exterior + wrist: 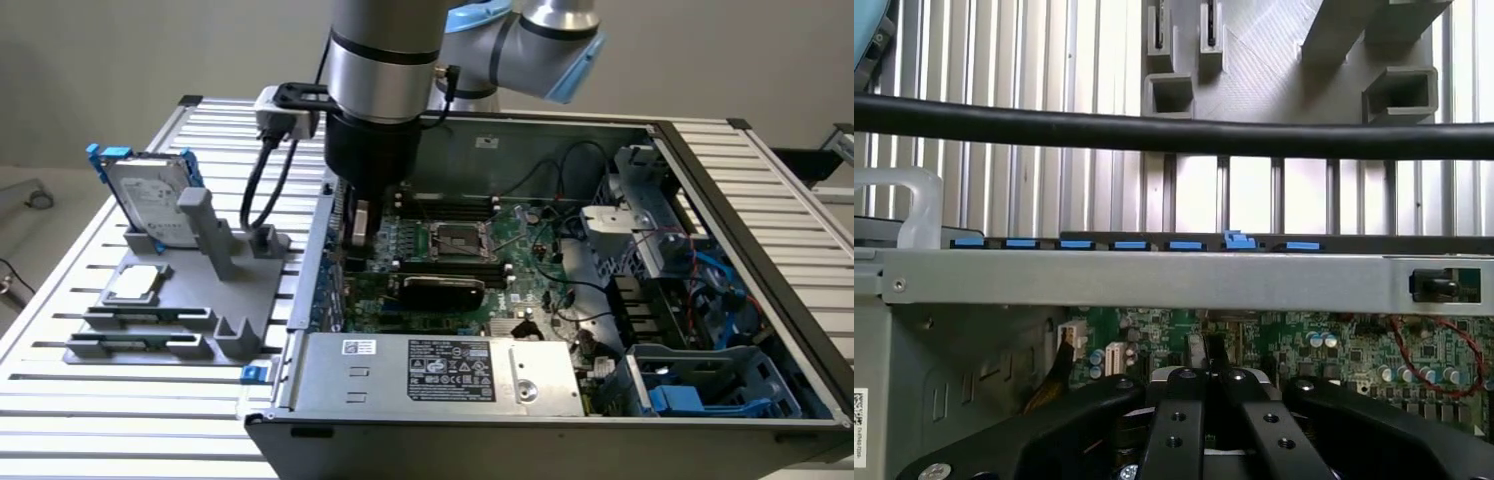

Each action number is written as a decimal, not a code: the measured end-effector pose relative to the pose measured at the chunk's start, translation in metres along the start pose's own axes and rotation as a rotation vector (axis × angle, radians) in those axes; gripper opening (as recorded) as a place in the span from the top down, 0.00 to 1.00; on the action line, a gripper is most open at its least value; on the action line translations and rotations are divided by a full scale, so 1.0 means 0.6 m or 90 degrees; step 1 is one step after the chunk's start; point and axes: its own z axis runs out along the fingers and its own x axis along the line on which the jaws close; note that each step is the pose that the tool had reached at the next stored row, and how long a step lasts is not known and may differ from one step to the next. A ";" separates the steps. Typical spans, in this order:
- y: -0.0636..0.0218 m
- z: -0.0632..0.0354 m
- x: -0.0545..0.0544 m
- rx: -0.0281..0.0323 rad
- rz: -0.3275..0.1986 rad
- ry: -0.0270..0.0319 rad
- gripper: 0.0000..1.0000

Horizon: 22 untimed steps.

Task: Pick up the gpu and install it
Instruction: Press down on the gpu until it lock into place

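Observation:
The gpu [442,291], with its glossy black cover, stands on edge across the green motherboard [514,235] inside the open computer case [694,180], just below the processor socket. My gripper [358,243] reaches down into the case close to the wall on the exterior view's left, beside and slightly above the gpu's end on that side. In the wrist view the black fingers [1176,425] meet at the gripper [1204,378], shut, over the motherboard [1334,350]. I cannot tell whether the fingertips touch the gpu; nothing shows between them.
A grey parts stand [200,300] outside the case holds a silver hard drive with a blue frame [144,190] and a small silver processor chip [134,285]. The power supply [434,368] fills the case's near corner. A black cable [1174,135] crosses above the case wall [1154,278].

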 end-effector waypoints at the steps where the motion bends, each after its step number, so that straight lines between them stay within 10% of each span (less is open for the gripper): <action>1: 0.001 0.000 0.000 -0.0011 0.000 0.0004 0.89; 10: 0.003 -0.003 -0.001 -0.0146 -0.001 0.0015 0.89; 22: 0.004 -0.009 -0.005 -0.0158 0.001 0.0119 0.89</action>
